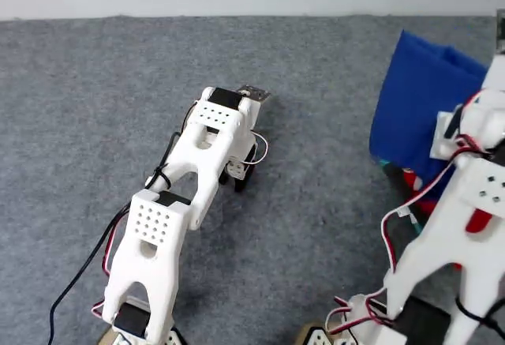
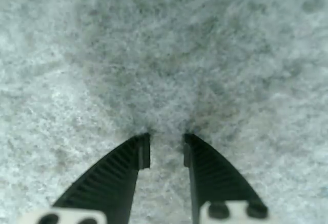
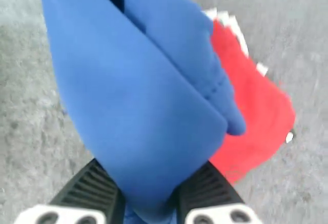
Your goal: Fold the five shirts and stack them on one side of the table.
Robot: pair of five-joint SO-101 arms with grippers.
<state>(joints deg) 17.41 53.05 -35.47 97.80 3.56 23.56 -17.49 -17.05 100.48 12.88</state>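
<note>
A blue shirt hangs folded at the table's right side, above a pile where a red shirt shows. My right gripper is shut on the blue shirt, whose cloth is pinched between the black fingers. Under it lies the red shirt with a white edge beside it. My left gripper points down at the bare grey mat, fingers slightly apart with nothing between them. In the high view the left arm stands mid-table.
Grey felt mat covers the table; its left and middle are bare. The right arm with red and white wires stands over the shirt pile at the right edge.
</note>
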